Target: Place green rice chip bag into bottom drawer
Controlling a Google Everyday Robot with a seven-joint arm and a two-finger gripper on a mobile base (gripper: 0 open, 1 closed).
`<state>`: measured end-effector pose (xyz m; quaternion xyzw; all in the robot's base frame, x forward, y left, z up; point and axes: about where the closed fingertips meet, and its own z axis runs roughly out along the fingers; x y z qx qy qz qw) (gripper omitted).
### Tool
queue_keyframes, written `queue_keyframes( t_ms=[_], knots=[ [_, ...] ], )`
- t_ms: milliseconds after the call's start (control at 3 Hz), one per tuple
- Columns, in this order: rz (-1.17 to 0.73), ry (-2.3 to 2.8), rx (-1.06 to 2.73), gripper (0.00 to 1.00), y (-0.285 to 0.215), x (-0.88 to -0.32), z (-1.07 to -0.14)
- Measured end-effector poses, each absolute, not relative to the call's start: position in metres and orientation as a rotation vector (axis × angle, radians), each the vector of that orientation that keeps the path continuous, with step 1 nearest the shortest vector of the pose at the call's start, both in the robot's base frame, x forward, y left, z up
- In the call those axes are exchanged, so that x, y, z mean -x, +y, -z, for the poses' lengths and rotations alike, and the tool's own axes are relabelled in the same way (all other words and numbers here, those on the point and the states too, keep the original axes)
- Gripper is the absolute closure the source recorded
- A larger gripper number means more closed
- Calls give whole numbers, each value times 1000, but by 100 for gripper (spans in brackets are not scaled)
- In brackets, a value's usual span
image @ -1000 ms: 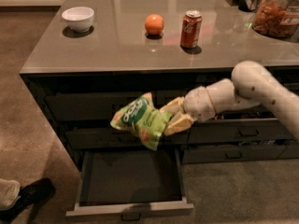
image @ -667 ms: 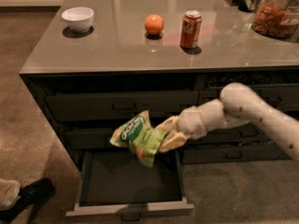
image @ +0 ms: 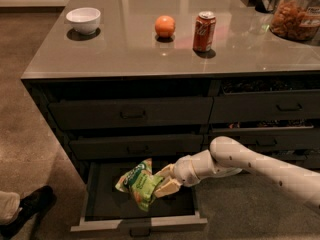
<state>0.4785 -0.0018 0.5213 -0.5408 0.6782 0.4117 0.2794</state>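
Camera view, landmark: the bottom drawer [image: 140, 223] is pulled wide out of the cabinet, dark floor bare and rim facing us; every place below is read off it.
Bag: the green rice chip bag [image: 138, 183] hangs over the drawer's middle, inside the rim line, lower corner looking close to the floor; whether it touches I can't say.
Tool: the tool [image: 166, 181] is right over the drawer's right half, clamped on the bag's right edge, pale fingers [image: 169, 187] pinching the foil.
Why held so: gripping one edge lets the bag dangle free, so it goes in crumpled end first and clears the rim.
Arm: the arm [image: 235, 159] reaches in from the drawer's right, low and nearly level, sliding under the shut drawer just above.
Stage, my call: bag is in position and not yet let go.
Bench: above the drawer, the bench [image: 125, 54] carries a white bowl [image: 83, 20], an orange [image: 165, 26] and a red can [image: 204, 31], well apart from the action.
Floor: a dark shoe [image: 31, 206] sits left of the drawer.
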Motion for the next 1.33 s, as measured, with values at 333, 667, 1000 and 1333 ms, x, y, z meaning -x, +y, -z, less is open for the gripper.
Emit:
queue_keyframes(
  t_ms=[333, 667, 1000, 1333],
  knots=[
    [-1108, 1800, 1455, 100, 5, -483, -516],
    [-1099, 1800, 1459, 100, 27, -501, -493],
    [-1109, 1850, 1472, 100, 63, -528, -446],
    [-1143, 1910, 1506, 100, 101, -550, -397]
  ],
)
